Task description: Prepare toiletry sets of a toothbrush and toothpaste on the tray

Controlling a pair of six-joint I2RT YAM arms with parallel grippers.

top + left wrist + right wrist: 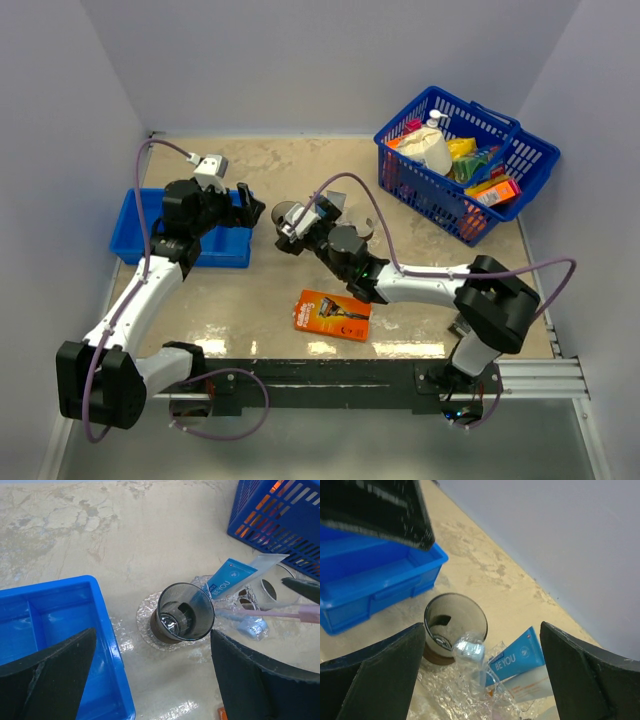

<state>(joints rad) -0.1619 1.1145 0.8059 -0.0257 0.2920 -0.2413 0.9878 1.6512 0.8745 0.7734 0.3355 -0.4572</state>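
- Top external view, far left: a blue bin sits on the table close to the left wall. The left wrist view shows it divided into compartments.
- The left tool hovers over the bin's right end with its jaws spread wide and nothing held. In its own camera the two black fingers stand well apart, with the scene below showing between them.
- Just right of the bin, a brownish translucent cup stands upright on the left part of the tray. The tray is clear crinkled plastic and hard to trace against the table.
- The right tool hangs above the tray, pointing toward the bin. Its jaws are fully apart and grip nothing.
- The toothbrush is in a clear wrapper, with its pink handle running off to the right. Its wrapped head lies near the cup's right side, between the right tool's fingers and touching neither.
- The toothpaste, a blue-and-white tube, leans tilted just right of the cup over the tray, white crimped end uppermost. I cannot tell what its lower end rests on.
- A second cup stands just right of the tube, mostly in view.
- Nearer the arms' bases, an orange razor pack lies flat on the table, well apart from the tray.
- Far right, at the back corner, a blue wire basket holds a jumble of packaged goods.
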